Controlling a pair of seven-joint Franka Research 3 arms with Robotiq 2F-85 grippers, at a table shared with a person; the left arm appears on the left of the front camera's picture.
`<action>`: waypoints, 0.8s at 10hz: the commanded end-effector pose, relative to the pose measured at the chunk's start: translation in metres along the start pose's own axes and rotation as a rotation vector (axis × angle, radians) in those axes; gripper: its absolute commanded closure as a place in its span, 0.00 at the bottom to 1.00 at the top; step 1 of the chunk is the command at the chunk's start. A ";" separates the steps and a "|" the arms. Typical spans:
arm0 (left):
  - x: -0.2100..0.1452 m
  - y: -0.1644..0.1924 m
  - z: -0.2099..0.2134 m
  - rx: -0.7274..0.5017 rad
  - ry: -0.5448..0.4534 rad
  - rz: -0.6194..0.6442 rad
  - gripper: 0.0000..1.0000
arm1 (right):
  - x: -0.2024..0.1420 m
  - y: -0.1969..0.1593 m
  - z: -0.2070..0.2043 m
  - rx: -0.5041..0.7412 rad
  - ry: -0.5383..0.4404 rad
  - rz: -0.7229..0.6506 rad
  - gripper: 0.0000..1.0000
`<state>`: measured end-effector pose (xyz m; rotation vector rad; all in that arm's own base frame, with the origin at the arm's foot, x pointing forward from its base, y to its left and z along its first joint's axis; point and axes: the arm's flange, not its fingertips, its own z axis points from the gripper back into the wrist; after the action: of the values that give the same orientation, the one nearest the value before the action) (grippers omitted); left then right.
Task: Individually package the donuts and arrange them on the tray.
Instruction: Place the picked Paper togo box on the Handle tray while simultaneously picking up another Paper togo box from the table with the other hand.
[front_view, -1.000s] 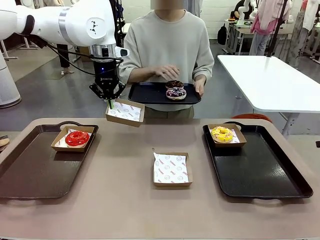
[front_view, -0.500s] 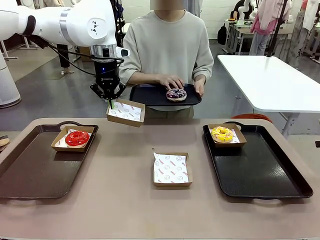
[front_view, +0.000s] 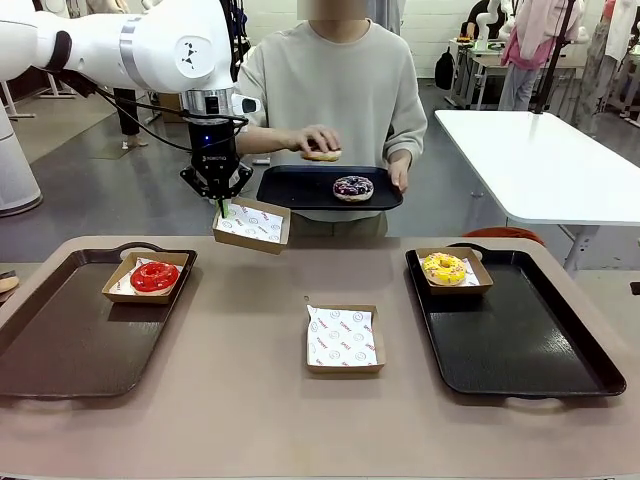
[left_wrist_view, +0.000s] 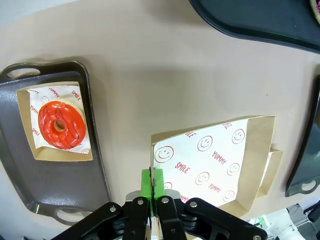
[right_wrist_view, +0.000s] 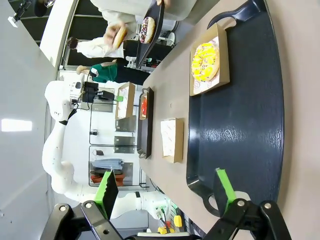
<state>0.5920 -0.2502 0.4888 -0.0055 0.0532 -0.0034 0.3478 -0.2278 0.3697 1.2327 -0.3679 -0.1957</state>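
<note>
Moved since a second ago: brown donut (front_view: 322, 154), then lying on the serving tray (front_view: 290, 188) behind the purple donut (front_view: 352, 187), is now lifted clear of it in the person's hand (front_view: 318, 138). The hand has travelled toward 9 o'clock, nearer the raised box (front_view: 252, 224). All else unchanged.

1. Left tool (front_view: 220, 207): clenched on one rim of the raised box. Box is paper-lined, empty and slightly tilted, in the air over the bench (front_view: 230, 400) at about 11 o'clock.
2. Right tool (right_wrist_view: 165, 173): released, fingers wide apart, nothing between them, off to the side, out of the front view.
3. Red donut (front_view: 154, 276): boxed, on the left tray (front_view: 70, 340), 9 o'clock of the bench.
4. Yellow donut (front_view: 444, 268): boxed, far end of the right tray, 2 o'clock.
5. Purple donut: unboxed, on the serving tray the person holds at 12 o'clock.
6. Spare box (front_view: 344, 338): empty, mid-bench toward 6 o'clock.

Step in hand (judged): packaging the third donut, with the person bringing the brown one to the raised box. Two of four are done.

Next move (judged): the left tool should hold the box steady and level while the donut goes in, then carry it to a tray. The grip is on one rim only, so the added weight may tip the box; a slow carry is advised.
</note>
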 end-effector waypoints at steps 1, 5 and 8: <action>-0.003 0.002 0.001 0.001 -0.002 0.001 1.00 | -0.002 0.000 0.000 0.004 -0.006 -0.010 0.00; -0.003 0.002 0.001 0.001 -0.002 0.001 1.00 | -0.002 0.000 0.000 0.004 -0.006 -0.010 0.00; -0.003 0.002 0.001 0.001 -0.002 0.001 1.00 | -0.002 0.000 0.000 0.004 -0.006 -0.010 0.00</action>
<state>0.5921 -0.2499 0.4888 -0.0054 0.0531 -0.0030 0.3478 -0.2278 0.3697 1.2327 -0.3679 -0.1957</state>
